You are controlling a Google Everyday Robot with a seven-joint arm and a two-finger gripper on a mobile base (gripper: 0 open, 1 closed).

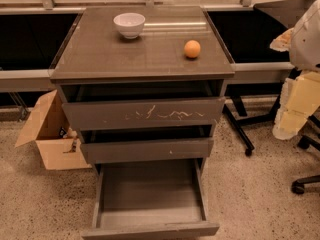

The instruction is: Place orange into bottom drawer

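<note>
The orange [192, 49] sits on the right side of the dark cabinet's top [100, 59], free of any grip. The bottom drawer [150, 199] is pulled wide open toward me, and its grey inside holds nothing. The middle drawer [146, 150] and the top drawer with pale scratch marks [145, 114] are each pulled out a little. My arm and gripper [295, 104] show as white and cream shapes at the right edge, level with the cabinet's side and well away from the orange.
A white bowl [129, 24] stands at the back left of the cabinet top. An open cardboard box [50, 134] lies on the floor to the left. Black chair legs and castors [245, 134] stand on the floor to the right.
</note>
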